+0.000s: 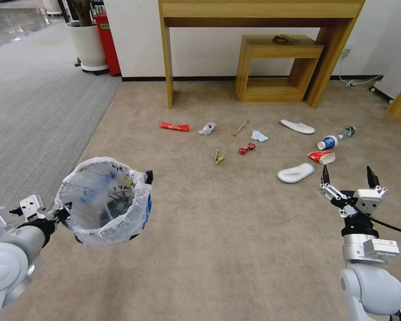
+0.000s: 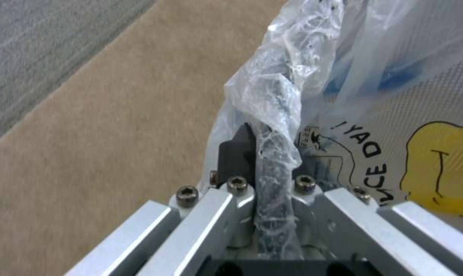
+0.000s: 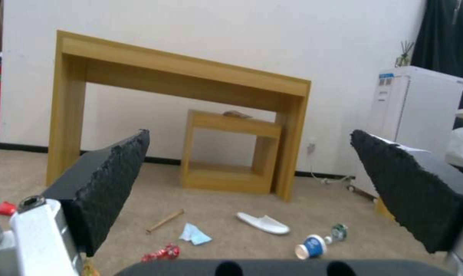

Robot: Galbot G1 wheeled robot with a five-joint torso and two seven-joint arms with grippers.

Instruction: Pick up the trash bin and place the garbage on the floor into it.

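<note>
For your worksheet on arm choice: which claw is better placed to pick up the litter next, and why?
Right. The right claw is open and empty, hanging near the slipper and red cup; the left claw grips the bin.

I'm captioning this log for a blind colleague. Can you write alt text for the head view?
The left tool holds the bin by its rim above the carpet, while the right tool hangs open. Ahead, garbage lies scattered: a red wrapper, a stick, two cups, two slippers.
</note>
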